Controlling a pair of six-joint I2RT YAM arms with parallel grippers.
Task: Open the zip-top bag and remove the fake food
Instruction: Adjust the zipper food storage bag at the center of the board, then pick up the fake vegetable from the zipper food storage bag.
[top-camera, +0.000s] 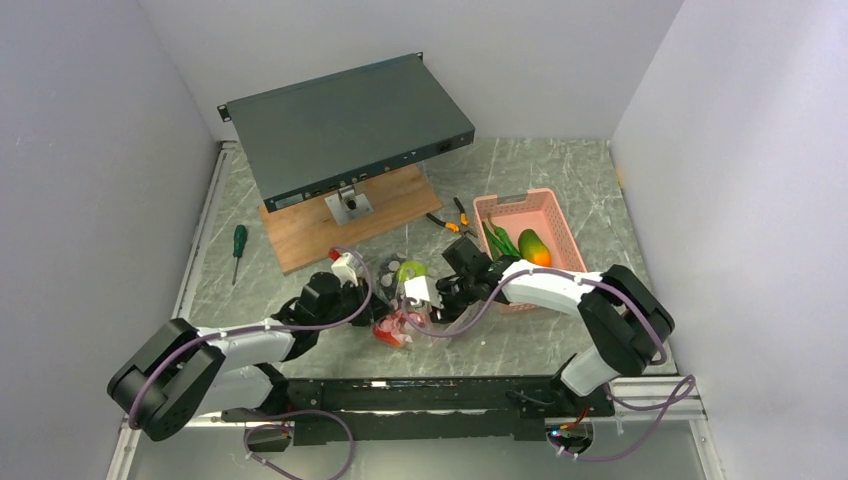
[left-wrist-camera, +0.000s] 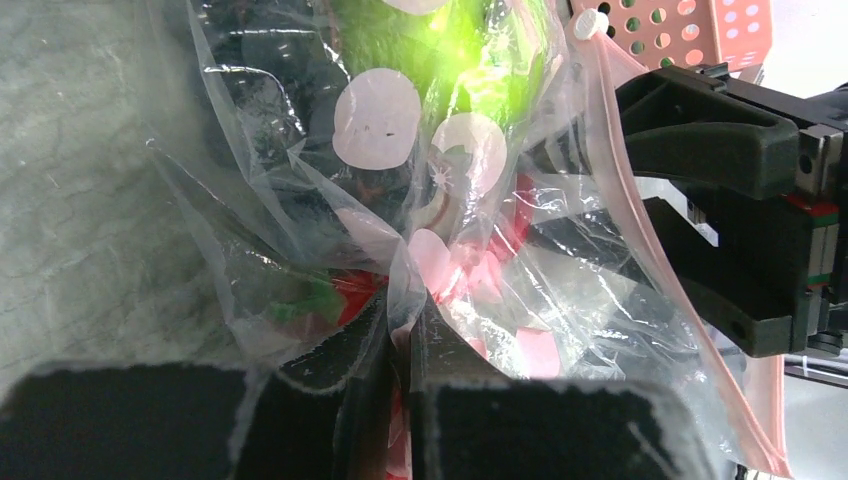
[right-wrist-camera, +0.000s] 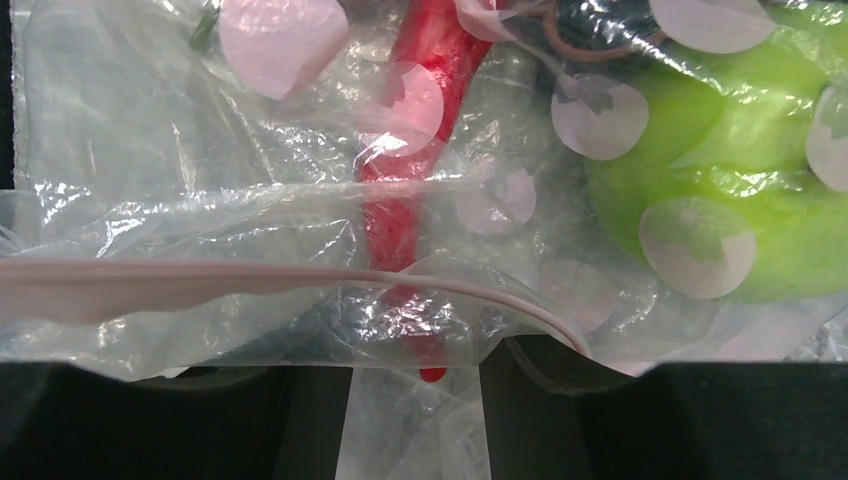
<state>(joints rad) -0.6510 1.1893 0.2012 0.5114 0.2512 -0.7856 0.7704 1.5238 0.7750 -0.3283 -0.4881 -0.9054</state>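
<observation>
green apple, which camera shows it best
Right wrist: the green apple fills the upper right, sharp through the zip-top bag. Left wrist catches only an overexposed green patch at its top edge; top external shows a tiny green spot.

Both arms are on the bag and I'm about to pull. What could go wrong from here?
1. The left gripper pinches only a thin fold of the zip-top bag, away from the pink zip strip; it could slip or tear.
2. The right gripper has its jaws apart over that strip; closing may clamp both sides together.
</observation>
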